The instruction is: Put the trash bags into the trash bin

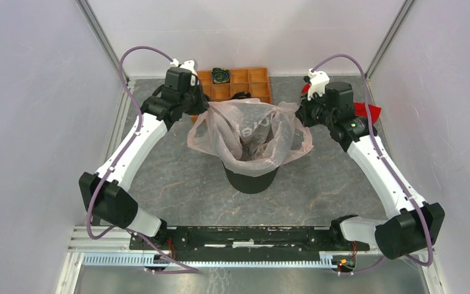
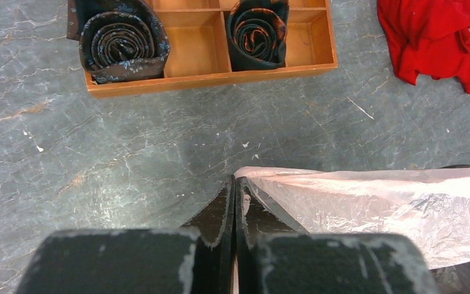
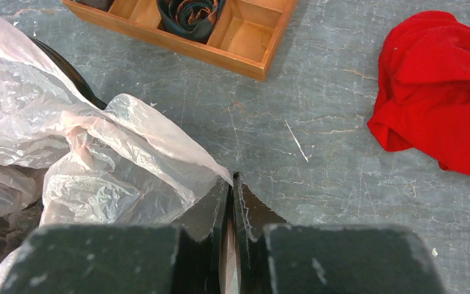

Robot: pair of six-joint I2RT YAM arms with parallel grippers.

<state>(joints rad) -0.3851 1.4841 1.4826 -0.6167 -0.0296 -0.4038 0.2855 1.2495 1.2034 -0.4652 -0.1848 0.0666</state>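
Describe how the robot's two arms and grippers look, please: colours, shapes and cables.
Both the left arm and the right arm have smooth white links between bulky black joints. A thin purple cable loops along each. The left gripper and the right gripper have two flat black fingers tapering to a point, on black blocks scuffed grey-white.

bin (image 1: pixel 251 179) rim: hidden by trash bag (image 1: pixel 251 131) | red cloth (image 1: pixel 370 111) right of bin: partly hidden by right arm (image 1: pixel 379 165) | tray (image 2: pixel 220 78) behind bin: partly hidden by left gripper and trash bag
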